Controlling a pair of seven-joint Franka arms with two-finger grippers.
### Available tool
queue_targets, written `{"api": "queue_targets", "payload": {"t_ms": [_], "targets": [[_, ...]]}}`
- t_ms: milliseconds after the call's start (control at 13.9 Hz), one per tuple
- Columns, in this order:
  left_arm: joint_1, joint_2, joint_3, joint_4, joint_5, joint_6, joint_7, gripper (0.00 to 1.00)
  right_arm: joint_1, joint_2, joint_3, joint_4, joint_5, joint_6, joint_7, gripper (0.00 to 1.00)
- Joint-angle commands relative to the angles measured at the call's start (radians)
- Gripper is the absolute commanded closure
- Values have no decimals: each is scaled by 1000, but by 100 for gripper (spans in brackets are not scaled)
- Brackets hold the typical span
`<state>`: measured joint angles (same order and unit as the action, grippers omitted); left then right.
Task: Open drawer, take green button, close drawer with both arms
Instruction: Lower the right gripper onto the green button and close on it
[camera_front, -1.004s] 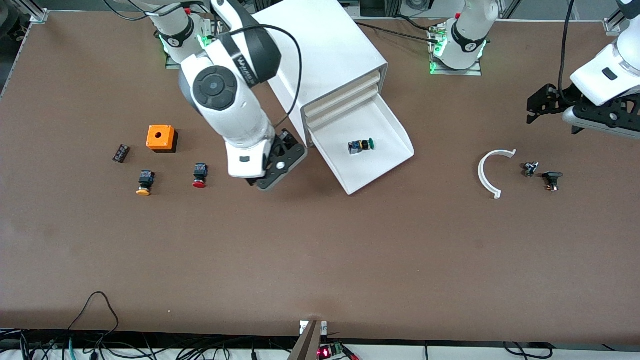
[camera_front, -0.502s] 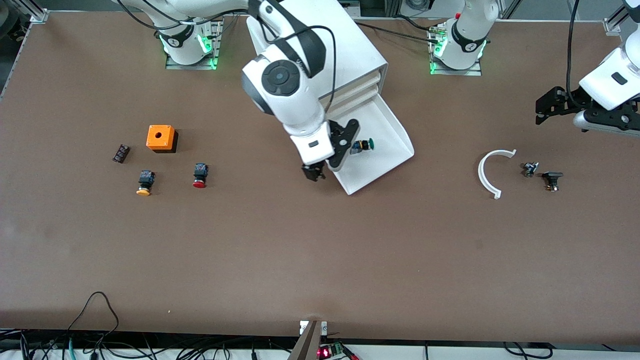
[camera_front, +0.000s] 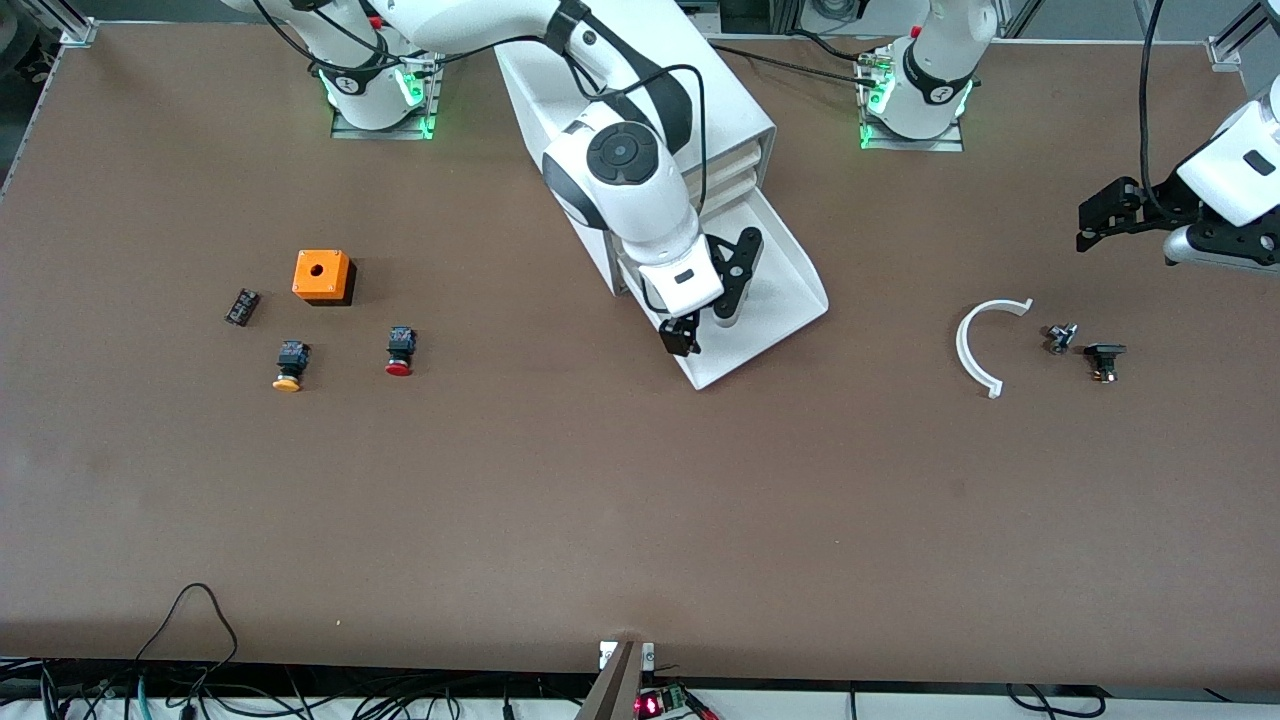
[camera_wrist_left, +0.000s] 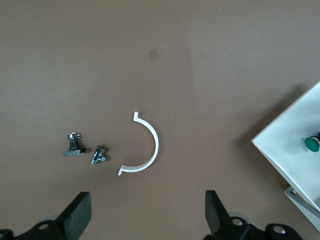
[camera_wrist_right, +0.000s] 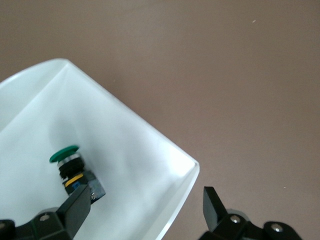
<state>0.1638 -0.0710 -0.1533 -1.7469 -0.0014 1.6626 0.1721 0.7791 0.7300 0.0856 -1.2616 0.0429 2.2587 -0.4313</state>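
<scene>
The lowest drawer (camera_front: 800, 272) of the white cabinet (camera_front: 650, 90) is pulled out toward the front camera. The green-capped button (camera_wrist_right: 70, 165) lies on its side in the drawer; the left wrist view shows its cap (camera_wrist_left: 312, 144). In the front view my right hand hides it. My right gripper (camera_front: 705, 325) is open above the drawer's front corner (camera_wrist_right: 192, 167). In the right wrist view the gripper (camera_wrist_right: 145, 212) has one finger (camera_wrist_right: 75, 210) right beside the button's black body. My left gripper (camera_front: 1105, 215) is open and empty, up over the table at the left arm's end, also seen in its own wrist view (camera_wrist_left: 145, 215).
A white curved strip (camera_front: 985, 345) and two small metal parts (camera_front: 1060, 338) (camera_front: 1104, 360) lie below my left gripper. Toward the right arm's end lie an orange box (camera_front: 322, 275), a red-capped button (camera_front: 399, 352), an orange-capped button (camera_front: 289, 365) and a small black block (camera_front: 241, 306).
My right arm has swung from beside the red-capped button across to the open drawer, and its hand now covers the green button. My left gripper has drifted slightly toward its end of the table.
</scene>
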Motion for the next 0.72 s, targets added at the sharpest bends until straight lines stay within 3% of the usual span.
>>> {"api": "queue_targets", "payload": {"t_ms": [0,646], "targets": [[-18,5,11,23,-14,-12,-10,0,43,19,-15,39,-34,-112,-23,0],[-24,7,11,26,-14,-14,-10,0,89,32,-6,38,-77,-145,-60,0]]}}
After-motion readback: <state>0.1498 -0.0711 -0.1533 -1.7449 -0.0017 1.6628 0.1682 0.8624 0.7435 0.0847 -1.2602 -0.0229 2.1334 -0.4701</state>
